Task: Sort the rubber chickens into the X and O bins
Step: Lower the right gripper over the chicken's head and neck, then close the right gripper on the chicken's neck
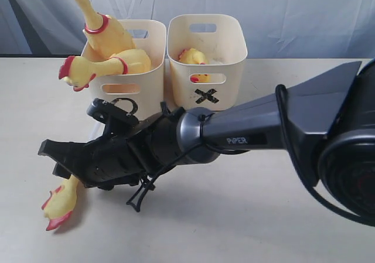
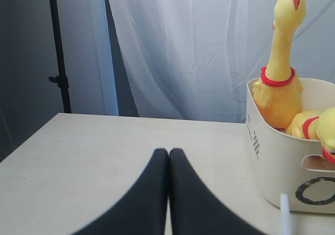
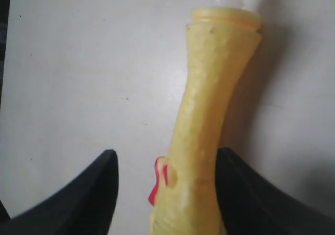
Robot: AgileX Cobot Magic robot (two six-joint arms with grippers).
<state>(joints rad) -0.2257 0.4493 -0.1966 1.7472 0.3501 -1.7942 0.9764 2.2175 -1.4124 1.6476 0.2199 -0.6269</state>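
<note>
The thin rubber chicken (image 3: 204, 114) is being straddled on the counter (image 3: 78, 62) by the right gripper's (image 3: 166, 156) spread fingers (image 3: 89, 193); the left gripper's (image 2: 168, 159) fingers are being held together away from the O bin (image 2: 282, 177).

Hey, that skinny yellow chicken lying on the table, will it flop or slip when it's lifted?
Probably floppy: the chicken is long and thin, so its ends would likely sag outside the open end effector. Its skin looks matte and dimpled, so it probably won't slip.
</note>
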